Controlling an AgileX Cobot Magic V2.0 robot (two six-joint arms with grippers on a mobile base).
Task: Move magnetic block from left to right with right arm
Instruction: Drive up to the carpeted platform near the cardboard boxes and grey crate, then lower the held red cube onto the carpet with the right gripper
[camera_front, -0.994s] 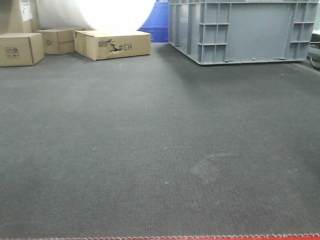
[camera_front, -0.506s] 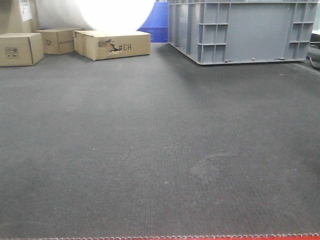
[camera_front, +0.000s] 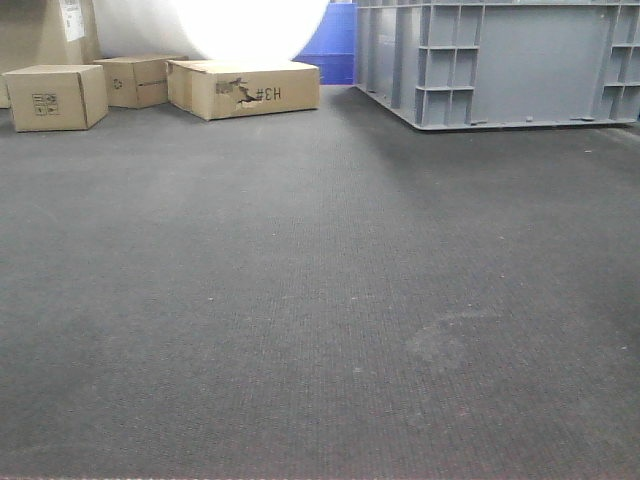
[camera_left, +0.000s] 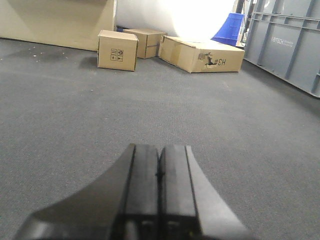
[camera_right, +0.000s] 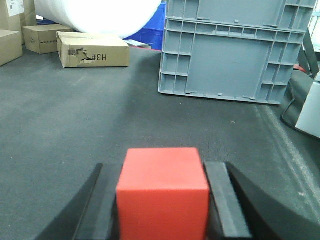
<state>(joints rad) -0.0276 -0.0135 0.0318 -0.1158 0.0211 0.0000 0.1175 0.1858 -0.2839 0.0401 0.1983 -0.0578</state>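
The magnetic block is a plain bright-red cube filling the bottom middle of the right wrist view. My right gripper is shut on it, one black finger pressed against each side, above dark grey carpet. In the left wrist view my left gripper is shut with its two pads touching and nothing between them, well above the carpet. The front view shows neither gripper nor the block.
Brown cardboard boxes stand at the far left, with a blue bin behind them. A large grey plastic crate stands at the far right, also ahead of the right gripper. A white object sits at the right edge.
In the front view the boxes and the crate have shifted to the right in the picture, and the red strip along the bottom edge has gone out of view.
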